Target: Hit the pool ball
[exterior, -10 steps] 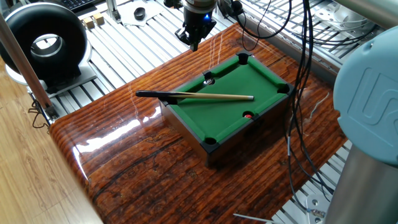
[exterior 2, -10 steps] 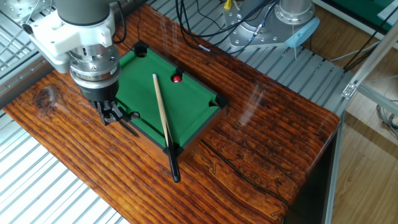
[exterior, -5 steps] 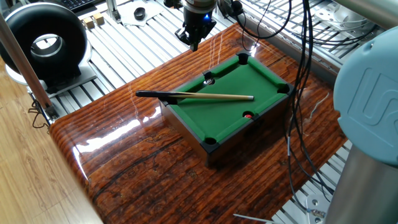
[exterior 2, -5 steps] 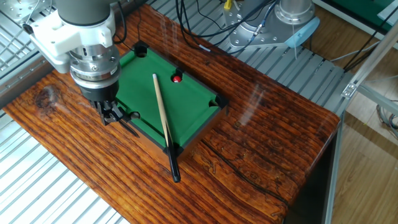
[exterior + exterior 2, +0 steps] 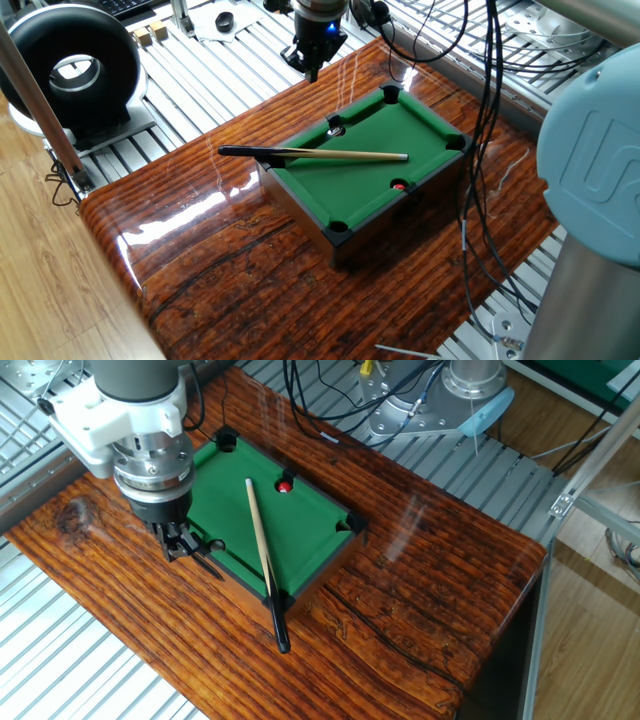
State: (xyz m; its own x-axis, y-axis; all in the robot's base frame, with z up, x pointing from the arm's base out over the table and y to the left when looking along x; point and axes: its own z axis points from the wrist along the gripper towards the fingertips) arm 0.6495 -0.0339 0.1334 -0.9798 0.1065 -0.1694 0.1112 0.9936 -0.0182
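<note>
Pool ball (image 5: 285, 486) beside side pocket; cue (image 5: 262, 556) lies between; end effector (image 5: 178, 546) together.

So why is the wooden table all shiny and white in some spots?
In one fixed view, lamp glare streaks white across the glossy table left of the pool table; in the other fixed view, fainter reflections show near the far edge, while the green felt stays matte.

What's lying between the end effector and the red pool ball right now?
In the other fixed view, the cue stick lies across the green felt between the end effector and pool ball.
</note>
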